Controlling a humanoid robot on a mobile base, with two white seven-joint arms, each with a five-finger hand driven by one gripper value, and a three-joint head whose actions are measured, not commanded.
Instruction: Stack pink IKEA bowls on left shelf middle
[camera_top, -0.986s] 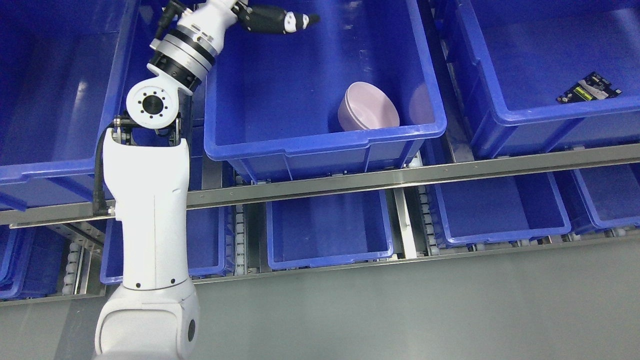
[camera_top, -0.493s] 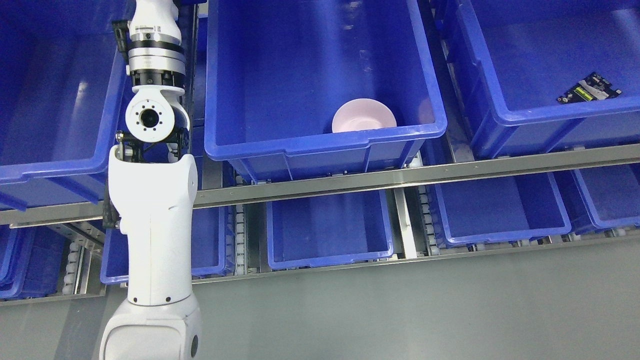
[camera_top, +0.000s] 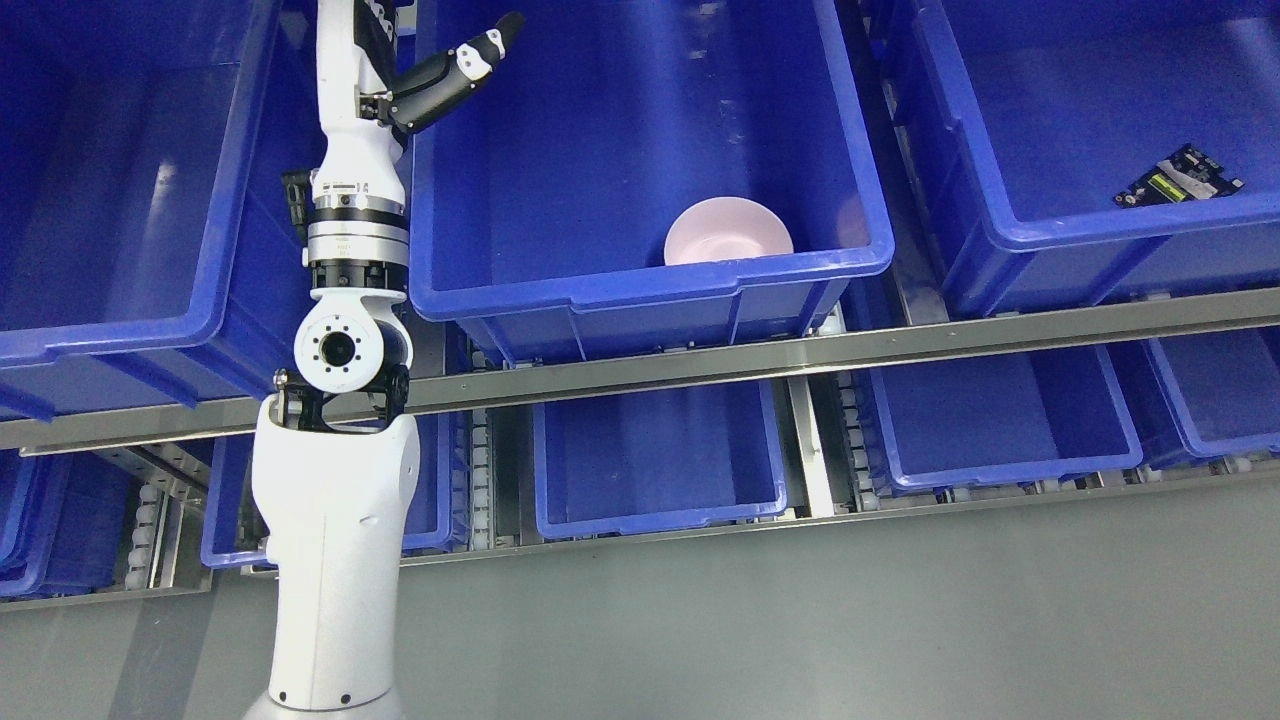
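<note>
A pink bowl (camera_top: 728, 232) sits upright, mouth up, in the front right corner of the middle blue bin (camera_top: 650, 285) on the upper shelf level. Its lower part is hidden behind the bin's front wall. I cannot tell whether it is a single bowl or a stack. My left arm rises from the bottom left along the bin's left wall. My left hand (camera_top: 440, 75) is at the top edge, over the bin's left rim, far left of the bowl. One black finger (camera_top: 470, 60) sticks out straight and holds nothing. The rest of the hand is partly cut off.
A blue bin (camera_top: 100, 330) stands to the left, and another to the right (camera_top: 1100, 215) holds a small circuit board (camera_top: 1178, 176). A metal shelf rail (camera_top: 800, 352) runs below them. Smaller blue bins (camera_top: 655, 460) sit on the lower level. Grey floor lies at the bottom.
The bowl, tilted on its side a second ago, has settled flat with its mouth up. My left hand has left the bin's middle and moved to its left rim; the arm has shifted right.
</note>
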